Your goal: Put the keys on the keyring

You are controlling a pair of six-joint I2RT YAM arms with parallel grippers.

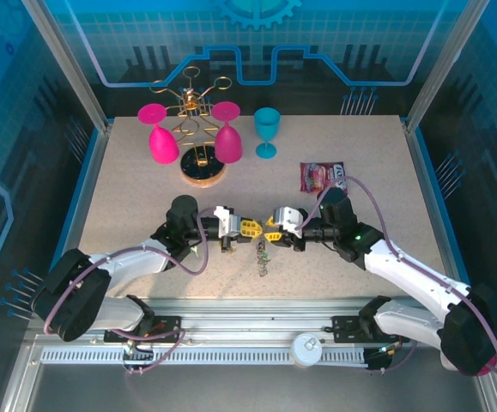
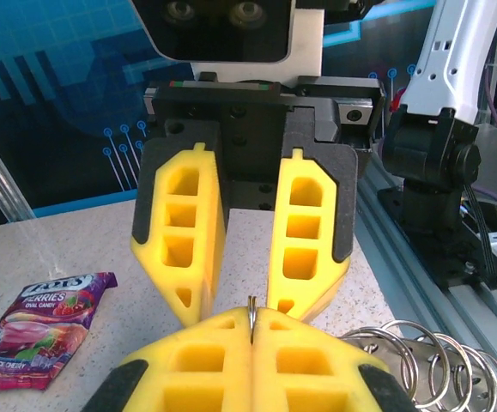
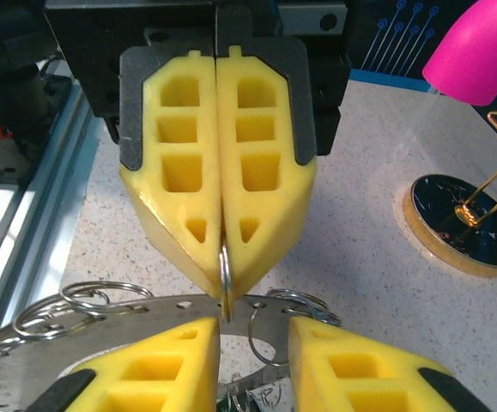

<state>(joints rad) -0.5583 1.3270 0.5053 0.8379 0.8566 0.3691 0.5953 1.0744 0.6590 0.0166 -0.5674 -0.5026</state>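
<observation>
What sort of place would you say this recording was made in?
Probably a robotics lab cell or demo booth: a speckled beige tabletop on a slotted aluminium frame, walled by dark panels printed with blue circuit graphics.

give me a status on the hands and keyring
Left hand shut, pinching a loop of the keyring. Right hand open, tip to tip with it. Snack pouch lies apart, not in the way.
</observation>
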